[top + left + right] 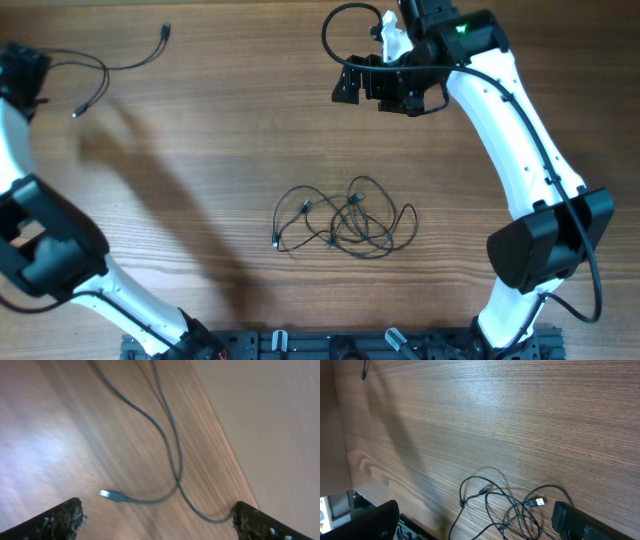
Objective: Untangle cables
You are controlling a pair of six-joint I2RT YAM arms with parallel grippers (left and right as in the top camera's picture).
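A knot of thin black cables (345, 220) lies at the middle of the wooden table. It also shows in the right wrist view (520, 510), with a silver USB plug (538, 502) at its edge. A separate cable (110, 65) lies loose at the far left; in the left wrist view (167, 445) it runs across the wood, its plug (107, 494) lying flat. My left gripper (22, 72) is open over this cable (157, 520), and the cord passes beneath, near its right finger. My right gripper (375, 88) is open and empty, well above the table behind the knot (480, 522).
The table edge (220, 435) runs close by the loose cable on the left, with a beige surface beyond it. A black rail (330, 345) lines the front edge. Something white (393, 40) sits by the right arm's wrist.
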